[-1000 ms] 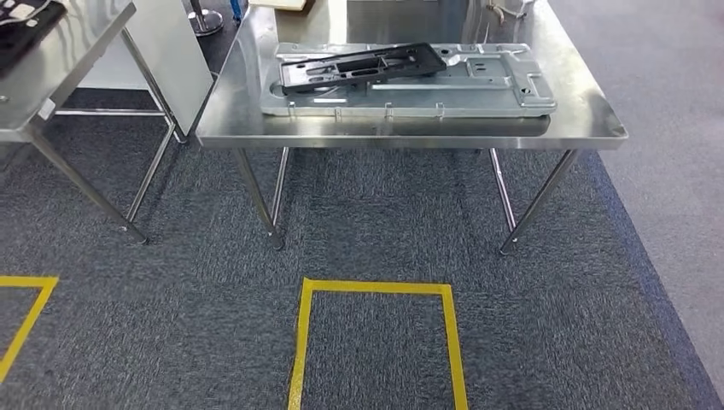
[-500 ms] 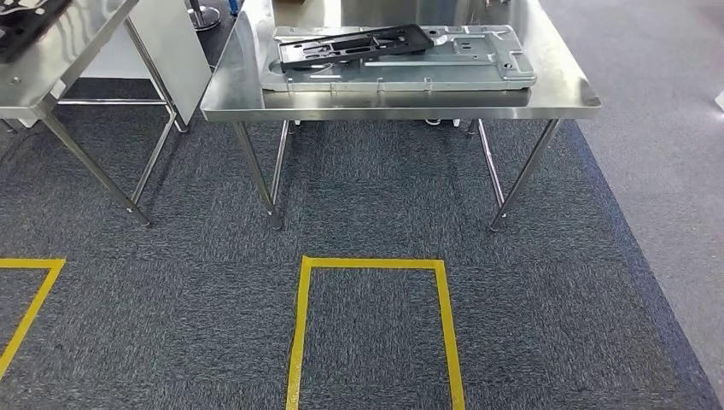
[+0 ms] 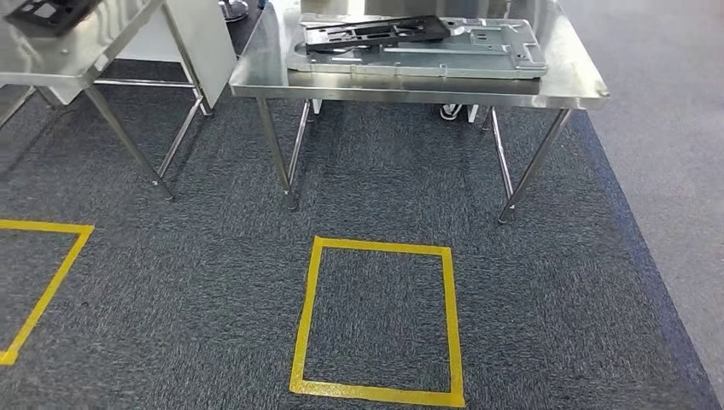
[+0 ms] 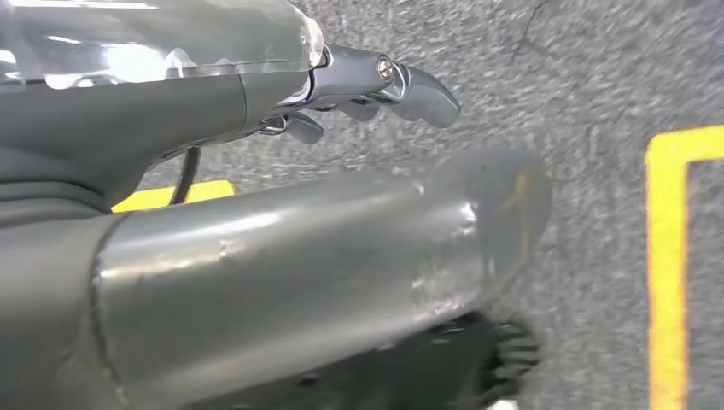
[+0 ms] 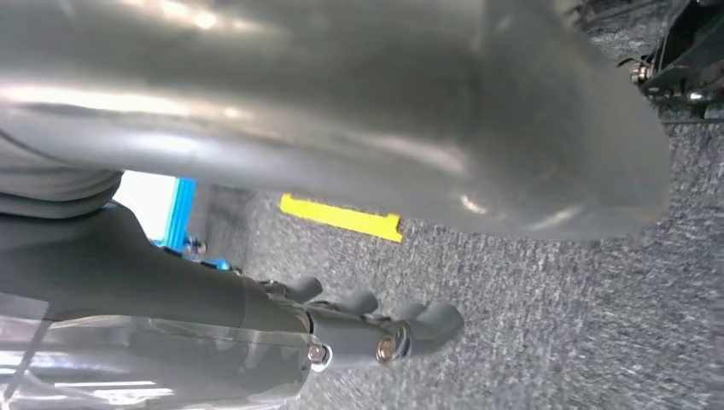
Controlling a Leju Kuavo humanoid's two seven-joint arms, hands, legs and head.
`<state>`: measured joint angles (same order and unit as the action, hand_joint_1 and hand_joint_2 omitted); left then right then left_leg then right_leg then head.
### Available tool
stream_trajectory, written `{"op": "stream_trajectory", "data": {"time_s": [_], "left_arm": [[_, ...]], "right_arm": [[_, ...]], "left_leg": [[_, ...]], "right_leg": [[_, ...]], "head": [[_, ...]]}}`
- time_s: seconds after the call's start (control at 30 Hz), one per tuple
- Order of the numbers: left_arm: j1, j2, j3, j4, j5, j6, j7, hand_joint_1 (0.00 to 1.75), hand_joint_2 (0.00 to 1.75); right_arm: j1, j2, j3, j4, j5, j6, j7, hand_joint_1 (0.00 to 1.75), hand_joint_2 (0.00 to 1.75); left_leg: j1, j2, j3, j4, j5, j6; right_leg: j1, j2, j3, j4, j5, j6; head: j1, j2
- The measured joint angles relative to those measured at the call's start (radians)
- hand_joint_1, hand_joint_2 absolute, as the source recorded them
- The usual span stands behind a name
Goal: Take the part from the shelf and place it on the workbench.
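A black flat frame part (image 3: 376, 32) lies on a grey stamped metal plate (image 3: 478, 53) on the steel workbench (image 3: 410, 84) ahead of me in the head view. My left hand (image 4: 256, 102) hangs over the carpet in the left wrist view, fingers (image 4: 401, 85) apart from the thumb, holding nothing. My right hand (image 5: 341, 333) hangs the same way in the right wrist view, its fingers (image 5: 427, 325) slightly bent and empty. Both hands are far from the part.
A second steel table (image 3: 77, 51) stands at the left with another black part (image 3: 51, 10) on it. A white panel (image 3: 205, 34) stands between the tables. Yellow tape marks a square (image 3: 312, 316) on the grey carpet before the workbench, another (image 3: 43, 282) at left.
The whole picture has shifted: the camera moved back from the workbench and turned a little, so the table sits higher and the yellow square shows whole. The things themselves have not moved.
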<state>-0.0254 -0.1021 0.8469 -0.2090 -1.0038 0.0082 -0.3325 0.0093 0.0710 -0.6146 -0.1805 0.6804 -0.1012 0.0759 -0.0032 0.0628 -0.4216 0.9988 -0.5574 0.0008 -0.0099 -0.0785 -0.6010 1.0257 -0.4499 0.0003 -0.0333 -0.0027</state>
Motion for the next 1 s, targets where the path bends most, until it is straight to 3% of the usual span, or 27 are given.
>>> {"op": "stream_trajectory", "data": {"time_s": [0.07,0.1,0.17,0.23,0.27,0.3,0.37,0.43,0.5,0.57,0.63,0.73,0.77,0.8,0.83,0.9,0.97,1.0], "left_arm": [[0.002,-0.001,0.000,0.000,-0.002,0.002,0.002,0.00,0.00],[0.006,-0.002,0.001,0.000,-0.004,0.003,0.004,0.00,0.00],[0.012,-0.004,0.002,0.000,-0.009,0.007,0.009,0.00,0.00],[0.015,-0.005,0.004,0.000,-0.012,0.011,0.015,0.00,0.00],[0.016,-0.005,0.005,0.000,-0.013,0.011,0.017,0.00,0.00],[0.017,-0.005,0.006,0.000,-0.013,0.012,0.018,0.00,0.00],[0.020,-0.005,0.008,0.000,-0.014,0.012,0.019,0.00,0.00],[0.020,-0.007,0.009,0.000,-0.014,0.012,0.020,0.00,0.00],[0.017,-0.009,0.012,0.000,-0.014,0.013,0.023,0.00,0.00],[0.017,-0.009,0.017,0.000,-0.015,0.014,0.026,0.00,0.00],[0.018,-0.008,0.021,0.000,-0.016,0.014,0.027,0.00,0.00],[0.018,-0.007,0.023,0.000,-0.016,0.014,0.029,0.00,0.00],[0.019,-0.007,0.023,0.000,-0.017,0.014,0.030,0.00,0.00],[0.020,-0.007,0.023,0.000,-0.017,0.015,0.030,0.00,0.00],[0.022,-0.007,0.024,0.000,-0.017,0.015,0.031,0.00,0.00],[0.023,-0.006,0.025,0.000,-0.020,0.018,0.031,0.00,0.00],[0.019,-0.006,0.026,0.000,-0.024,0.020,0.031,0.00,0.00],[0.019,-0.006,0.027,0.000,-0.027,0.022,0.030,0.00,0.00]], "right_arm": [[-0.002,0.000,0.000,0.000,0.001,0.006,0.002,0.00,0.00],[-0.004,0.000,0.000,0.000,0.002,0.008,0.003,0.00,0.00],[-0.002,0.002,0.000,0.000,0.004,0.012,0.007,0.00,0.00],[0.004,0.010,0.000,0.000,0.008,0.016,0.012,0.00,0.00],[0.007,0.015,0.000,0.000,0.010,0.017,0.013,0.00,0.00],[0.009,0.020,0.000,0.000,0.012,0.019,0.014,0.00,0.00],[0.010,0.028,0.000,0.000,0.013,0.020,0.015,0.00,0.00],[0.011,0.031,-0.001,0.000,0.015,0.022,0.015,0.00,0.00],[0.012,0.032,-0.002,0.000,0.016,0.025,0.015,0.00,0.00],[0.011,0.032,-0.004,0.000,0.017,0.029,0.016,0.00,0.00],[0.011,0.032,-0.006,0.000,0.017,0.031,0.016,0.00,0.00],[0.014,0.028,-0.007,0.000,0.018,0.031,0.016,0.00,0.00],[0.015,0.025,-0.008,0.000,0.018,0.033,0.016,0.00,0.00],[0.014,0.022,-0.008,0.000,0.019,0.036,0.017,0.00,0.00],[0.014,0.020,-0.009,0.000,0.021,0.039,0.017,0.00,0.00],[0.012,0.018,-0.010,0.000,0.027,0.044,0.018,0.00,0.00],[0.012,0.018,-0.012,0.000,0.033,0.044,0.018,0.00,0.00],[0.011,0.018,-0.012,0.000,0.035,0.045,0.018,0.00,0.00]], "left_leg": [[0.000,-0.012,0.000,-0.029,-0.005,0.018],[0.001,-0.020,-0.006,-0.030,0.005,0.025],[0.003,-0.033,-0.022,-0.032,0.024,0.039],[-0.001,-0.050,-0.041,-0.030,0.039,0.046],[-0.003,-0.060,-0.049,-0.029,0.044,0.046],[-0.004,-0.071,-0.057,-0.026,0.049,0.045],[-0.005,-0.091,-0.066,-0.020,0.054,0.042],[-0.007,-0.107,-0.076,-0.009,0.055,0.037],[-0.006,-0.122,-0.090,-0.001,0.058,0.028],[-0.004,-0.139,-0.096,0.000,0.061,0.016],[-0.005,-0.126,-0.110,0.029,0.041,0.006],[0.004,-0.084,-0.192,0.198,-0.050,-0.012],[0.009,-0.079,-0.218,0.252,-0.068,-0.018],[0.012,-0.075,-0.230,0.275,-0.068,-0.022],[0.016,-0.071,-0.224,0.261,-0.049,-0.026],[0.020,-0.042,-0.161,0.137,0.018,-0.031],[0.018,-0.013,-0.111,0.032,0.056,-0.024],[0.015,-0.008,-0.106,0.014,0.059,-0.017]], "right_leg": [[-0.003,-0.015,-0.004,0.004,0.009,0.014],[-0.005,-0.005,-0.009,0.013,0.002,0.021],[-0.009,0.038,-0.038,0.088,-0.060,0.030],[-0.009,0.066,-0.083,0.214,-0.141,0.032],[-0.009,0.070,-0.094,0.257,-0.159,0.031],[-0.008,0.072,-0.090,0.268,-0.159,0.029],[-0.004,0.084,-0.026,0.178,-0.110,0.020],[-0.002,0.121,0.051,0.042,-0.066,0.006],[0.001,0.141,0.079,-0.016,-0.059,-0.003],[0.000,0.123,0.081,-0.025,-0.055,-0.009],[-0.008,0.100,0.086,-0.040,-0.047,-0.017],[-0.010,0.063,0.086,-0.046,-0.044,-0.023],[-0.011,0.051,0.084,-0.045,-0.044,-0.023],[-0.011,0.039,0.083,-0.043,-0.045,-0.022],[-0.013,0.028,0.082,-0.041,-0.047,-0.019],[-0.016,0.008,0.083,-0.033,-0.053,-0.010],[-0.015,-0.009,0.084,-0.024,-0.060,0.002],[-0.012,-0.016,0.085,-0.022,-0.061,0.008]], "head": [[0.000,0.000],[0.000,0.000],[0.000,0.000],[0.000,0.000],[0.000,0.000],[0.000,0.000],[0.000,0.000],[0.000,0.000],[0.000,0.000],[0.000,0.000],[0.000,0.000],[0.000,0.000],[0.000,0.000],[0.000,0.000],[0.000,0.000],[0.000,0.000],[0.000,0.000],[0.000,0.000]]}}
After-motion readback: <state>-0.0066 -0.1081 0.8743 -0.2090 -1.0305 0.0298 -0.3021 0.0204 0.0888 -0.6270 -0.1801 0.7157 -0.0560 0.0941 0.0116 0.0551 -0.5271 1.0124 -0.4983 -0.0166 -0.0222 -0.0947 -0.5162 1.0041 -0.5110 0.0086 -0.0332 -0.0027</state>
